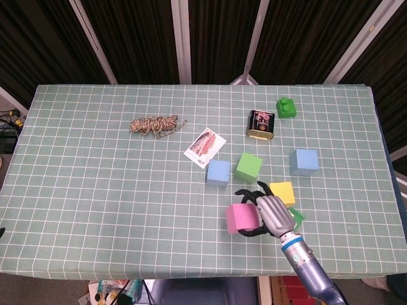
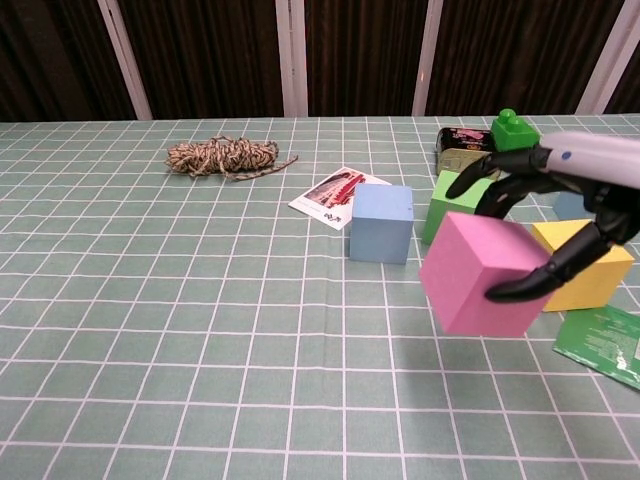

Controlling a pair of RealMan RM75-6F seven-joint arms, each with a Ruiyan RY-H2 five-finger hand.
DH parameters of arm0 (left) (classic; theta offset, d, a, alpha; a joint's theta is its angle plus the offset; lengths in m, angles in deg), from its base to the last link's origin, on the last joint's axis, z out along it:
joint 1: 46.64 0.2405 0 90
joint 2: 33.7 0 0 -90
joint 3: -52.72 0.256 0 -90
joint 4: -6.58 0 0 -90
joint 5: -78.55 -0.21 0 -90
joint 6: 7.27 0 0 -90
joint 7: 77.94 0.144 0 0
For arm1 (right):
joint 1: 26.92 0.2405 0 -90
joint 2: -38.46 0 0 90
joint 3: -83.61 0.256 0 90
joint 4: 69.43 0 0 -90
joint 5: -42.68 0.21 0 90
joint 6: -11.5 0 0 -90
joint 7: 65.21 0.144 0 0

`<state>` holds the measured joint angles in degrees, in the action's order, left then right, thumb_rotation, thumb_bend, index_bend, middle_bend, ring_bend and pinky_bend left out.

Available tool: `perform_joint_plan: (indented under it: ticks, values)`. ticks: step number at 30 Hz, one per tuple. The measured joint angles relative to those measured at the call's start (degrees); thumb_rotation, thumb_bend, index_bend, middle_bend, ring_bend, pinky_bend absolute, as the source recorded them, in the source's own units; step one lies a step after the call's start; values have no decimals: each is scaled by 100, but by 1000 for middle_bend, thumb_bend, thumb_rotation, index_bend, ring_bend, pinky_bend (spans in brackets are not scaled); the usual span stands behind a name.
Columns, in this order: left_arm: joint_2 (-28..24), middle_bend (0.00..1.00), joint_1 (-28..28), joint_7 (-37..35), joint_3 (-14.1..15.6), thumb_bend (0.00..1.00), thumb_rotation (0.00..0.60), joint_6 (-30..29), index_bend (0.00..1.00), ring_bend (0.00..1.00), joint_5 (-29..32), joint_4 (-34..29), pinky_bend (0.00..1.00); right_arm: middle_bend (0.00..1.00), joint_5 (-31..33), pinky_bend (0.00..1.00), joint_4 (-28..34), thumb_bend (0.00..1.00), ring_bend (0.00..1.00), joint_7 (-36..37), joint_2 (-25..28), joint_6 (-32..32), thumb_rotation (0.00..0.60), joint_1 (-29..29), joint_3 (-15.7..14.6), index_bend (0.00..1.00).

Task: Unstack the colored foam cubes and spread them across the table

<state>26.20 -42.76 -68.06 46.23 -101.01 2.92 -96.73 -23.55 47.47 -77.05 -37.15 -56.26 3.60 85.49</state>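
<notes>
My right hand (image 1: pixel 273 216) (image 2: pixel 560 225) grips a pink foam cube (image 1: pixel 241 218) (image 2: pixel 480 274) and holds it just above the table, near the front edge. A light blue cube (image 1: pixel 218 173) (image 2: pixel 381 222) and a green cube (image 1: pixel 248 166) (image 2: pixel 455 200) sit side by side behind it. A yellow cube (image 1: pixel 282 192) (image 2: pixel 592 265) lies right of the hand, partly hidden by its fingers in the chest view. A second blue cube (image 1: pixel 304 161) stands farther right. A fingertip of my left hand just shows at the left edge of the head view.
A bundle of twine (image 1: pixel 156 124) (image 2: pixel 223 156), a printed card (image 1: pixel 205 146) (image 2: pixel 334 193), a dark tin (image 1: pixel 261 124) (image 2: pixel 462 143) and a green toy brick (image 1: pixel 286 107) (image 2: pixel 515 130) lie farther back. A green packet (image 1: pixel 296 218) (image 2: pixel 608 343) sits by the yellow cube.
</notes>
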Motion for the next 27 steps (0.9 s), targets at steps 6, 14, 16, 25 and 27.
perform_joint_plan:
  ticks: [6,14,16,25,27]
  values:
    - [5,0,7,20,16,195,600,-17,213,0,-28,0,80,647,-88,0,-497,132,312,-321,-643,74,600,-50,-152,264]
    - [19,0,-32,90,14,195,600,53,214,0,12,-1,80,647,-173,0,-780,132,298,-534,-1257,2,600,-126,-125,264]
    - [19,0,-30,91,21,195,600,42,214,0,-6,-3,80,642,-216,0,-844,132,290,-616,-1391,-44,600,-141,-92,264]
    - [13,0,-30,57,6,195,600,39,213,0,15,7,80,171,-113,0,-851,132,77,-873,-1584,28,600,-143,-8,110]
    - [11,0,-28,62,17,195,600,34,213,0,-7,5,80,92,-105,0,-869,132,34,-941,-1607,55,600,-127,7,57]
